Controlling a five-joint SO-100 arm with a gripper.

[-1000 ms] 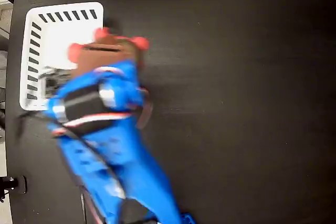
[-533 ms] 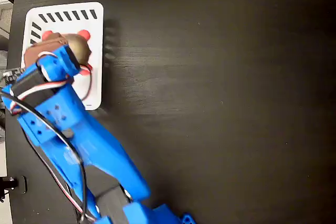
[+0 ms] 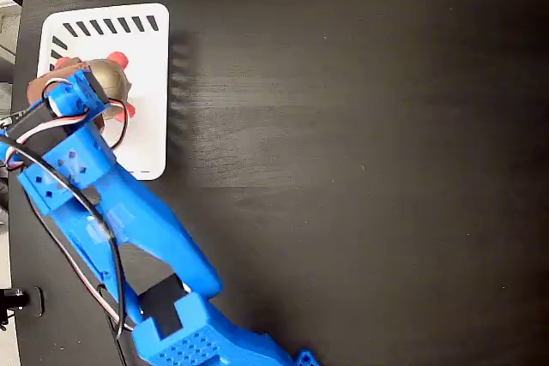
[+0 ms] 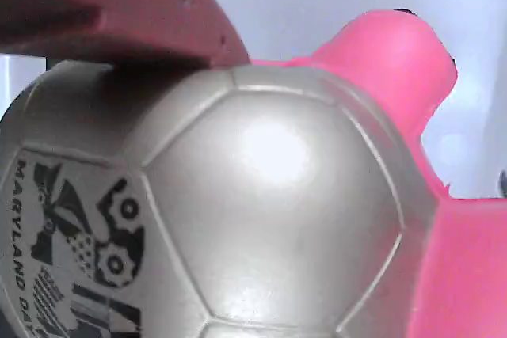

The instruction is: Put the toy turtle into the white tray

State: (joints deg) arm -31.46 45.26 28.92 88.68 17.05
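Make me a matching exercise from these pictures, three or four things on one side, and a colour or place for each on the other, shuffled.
Things:
1. toy turtle
2. white tray
3. robot arm
4. table

Descriptions:
A. bright blue, reaching up from the bottom edge of the fixed view
B. black, wide and bare on the right
C. slotted rim, upper left of the fixed view
D. shiny domed shell, pink head, over the tray

Pairs: 1-D, 2-C, 3-A, 4-B

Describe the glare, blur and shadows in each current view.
Fixed view: sharp, no motion blur; a soft sheen on the black table; the white tray looks bright, nearly washed out. Wrist view: the toy turtle fills the frame with a bright highlight on its shell, dark shadow under the finger, pale defocused background.
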